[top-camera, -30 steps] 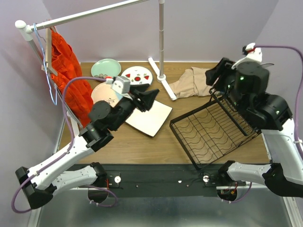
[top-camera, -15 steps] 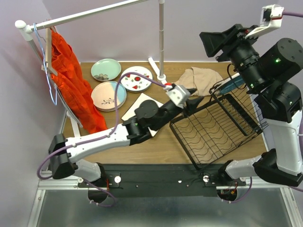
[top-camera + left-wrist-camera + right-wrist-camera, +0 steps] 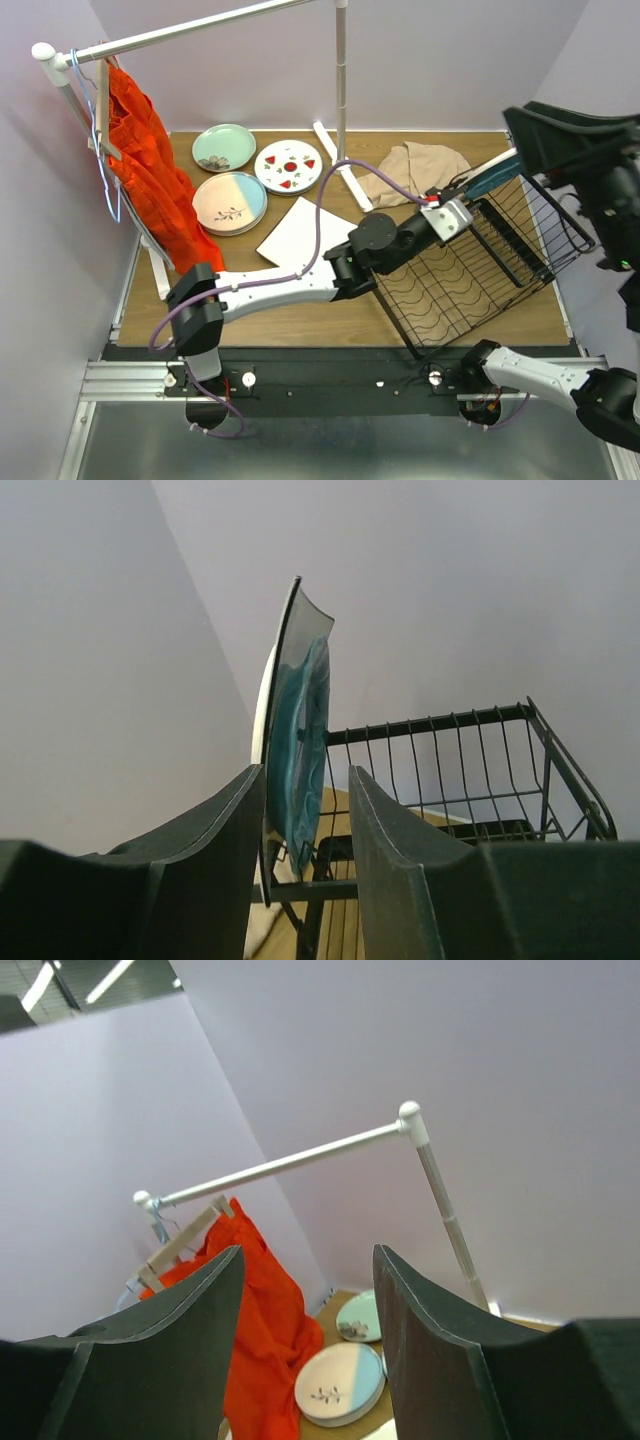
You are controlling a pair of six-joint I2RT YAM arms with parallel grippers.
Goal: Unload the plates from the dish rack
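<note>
The left end effector straddles the teal plate, fingers apart, a gap showing on one side. The plate stands on edge, upright, in the dish rack towards the worktop's far right corner. The right end effector hangs high, apart, empty.

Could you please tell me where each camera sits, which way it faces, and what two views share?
Top external: above and behind the robot, looking down on the table; left arm and right arm show, left gripper at the dish rack.
Left wrist: looks along its fingers at the upright teal plate between them.
Right wrist: held high, facing the clothes rail and orange garment; right gripper open, empty.
Shared: top and right wrist both show the pink-and-blue plate.
</note>
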